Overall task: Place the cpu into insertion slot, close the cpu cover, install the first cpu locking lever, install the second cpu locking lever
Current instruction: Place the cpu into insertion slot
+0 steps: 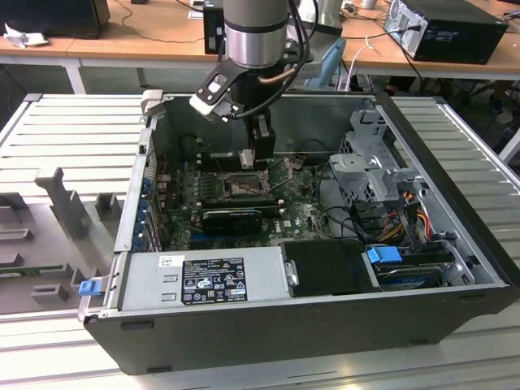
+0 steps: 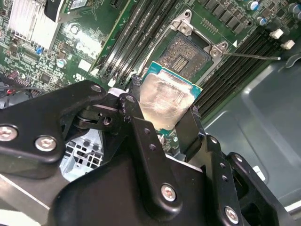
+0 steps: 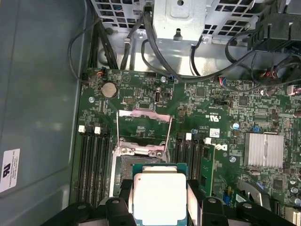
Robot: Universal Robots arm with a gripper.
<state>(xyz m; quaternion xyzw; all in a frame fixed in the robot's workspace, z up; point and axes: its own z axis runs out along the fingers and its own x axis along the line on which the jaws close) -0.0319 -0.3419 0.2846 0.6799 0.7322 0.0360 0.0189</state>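
Grey ribbed metal bench [image 1: 65, 122] across the lower part and both sides of the exterior view, with an open black computer case [image 1: 325, 325] lying on it. On the exterior view's left, grey moulded fixtures [image 1: 69, 203] on the same bench. Along the top edge of that frame, wooden benches [image 1: 146, 41] strewn with cables, and at upper right a black computer [image 1: 455, 28]. Inside the case: green motherboard [image 1: 301, 215], grey power supply [image 1: 203, 276] along the near wall, metal drive cage [image 1: 370, 158] towards the exterior view's right, long black graphics card [image 1: 231, 218] near the middle. Reaching down from the top centre, the arm with its tool [image 1: 257, 156]. In the first wrist view, clamped on the cpu [image 3: 160, 193], pale metal top facing the camera. In the second wrist view, one black finger [image 2: 134, 89] pressed against each of two opposite edges of the chip. Held above the board, partly over the insertion slot [image 3: 121, 165], not seated in it. Just beyond the slot, the cpu cover [image 3: 143, 114] tipped up on its hinge, dark pin field bare. On either side, rows of long black memory slots [image 3: 94, 160].
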